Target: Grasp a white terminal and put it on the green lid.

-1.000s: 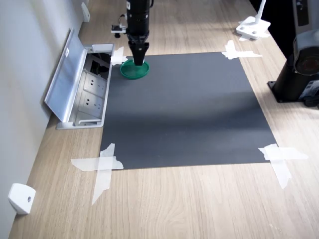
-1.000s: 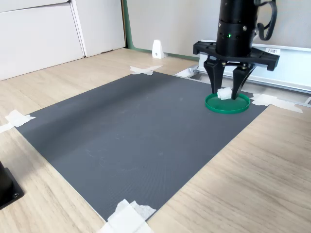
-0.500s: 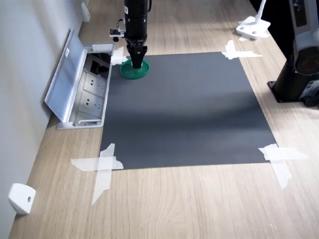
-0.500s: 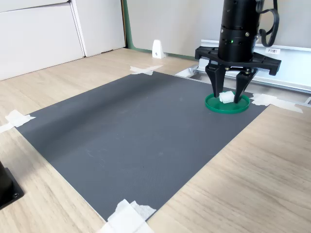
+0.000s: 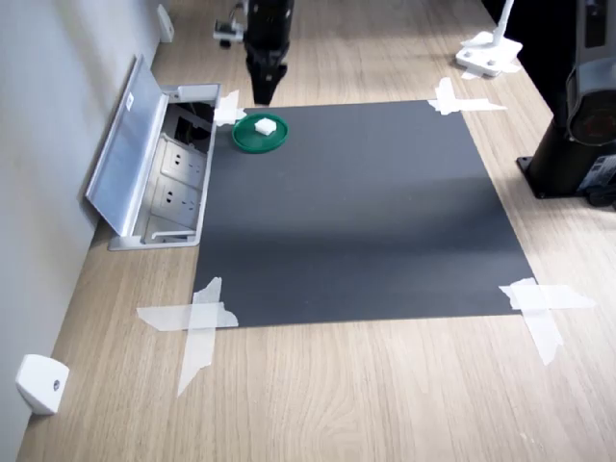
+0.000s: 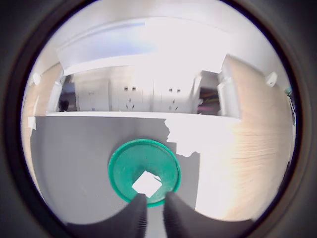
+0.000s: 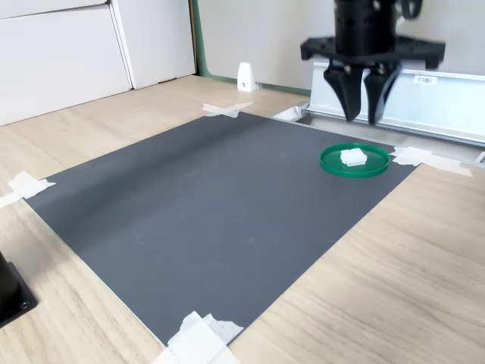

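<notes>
1. One white terminal [image 5: 261, 125] lies inside the green lid [image 5: 243, 139], resting on the lid's floor with green rim showing all around it in both exterior views.
2. In the wrist view the white terminal [image 6: 147, 184] sits toward the lid's near edge, just in front of the two finger tips [image 6: 137, 208], with the green lid [image 6: 126, 161] around it.
3. The claw [image 7: 362, 115] hangs in the air above the lid, apart from the terminal [image 7: 352, 157]; its jaws stand a little apart and hold nothing.
4. In the first exterior view the claw [image 5: 264, 94] is at about 12 o'clock from the lid.
5. The lid [image 7: 331, 164] rests on the corner of a dark grey mat [image 5: 356, 212], at about 11 o'clock from the mat's middle in the first exterior view.
6. White tape [image 5: 197, 322] holds the mat's corners to the wooden table [image 5: 366, 395].
7. An open socket box [image 5: 173, 178] with a raised metal flap is set into the table just beside the lid, at about 8 o'clock from it in the first exterior view.
</notes>
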Tool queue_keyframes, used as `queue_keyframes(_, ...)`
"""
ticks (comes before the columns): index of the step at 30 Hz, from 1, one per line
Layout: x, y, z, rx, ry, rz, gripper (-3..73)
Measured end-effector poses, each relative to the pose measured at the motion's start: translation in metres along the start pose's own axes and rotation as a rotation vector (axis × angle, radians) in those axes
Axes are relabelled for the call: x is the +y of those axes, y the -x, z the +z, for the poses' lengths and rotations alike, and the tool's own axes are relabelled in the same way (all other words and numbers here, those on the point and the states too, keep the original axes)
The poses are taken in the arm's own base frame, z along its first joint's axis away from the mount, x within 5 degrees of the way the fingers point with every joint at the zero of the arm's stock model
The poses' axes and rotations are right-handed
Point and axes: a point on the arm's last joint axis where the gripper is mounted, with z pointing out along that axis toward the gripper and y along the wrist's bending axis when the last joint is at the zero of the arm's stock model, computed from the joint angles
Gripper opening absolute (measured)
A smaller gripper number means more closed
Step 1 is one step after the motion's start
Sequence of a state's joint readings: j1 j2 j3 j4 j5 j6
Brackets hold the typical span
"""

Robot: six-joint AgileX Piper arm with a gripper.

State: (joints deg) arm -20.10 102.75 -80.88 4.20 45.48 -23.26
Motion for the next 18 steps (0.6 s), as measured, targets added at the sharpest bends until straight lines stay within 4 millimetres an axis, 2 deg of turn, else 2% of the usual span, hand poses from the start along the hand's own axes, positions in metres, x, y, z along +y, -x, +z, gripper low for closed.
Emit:
queue_keyframes(2, 0.008, -0.008, -0.016, -0.048, -0.029, 0.001, 3.5)
queue_keyframes(4, 0.019, -0.018, -0.031, -0.098, -0.067, 0.006, 0.7)
queue_keyframes(10, 0.057, -0.052, -0.073, -0.253, -0.137, -0.003, -0.5)
queue_keyframes(18, 0.091, -0.105, -0.13, -0.472, -0.047, 0.04, -0.5)
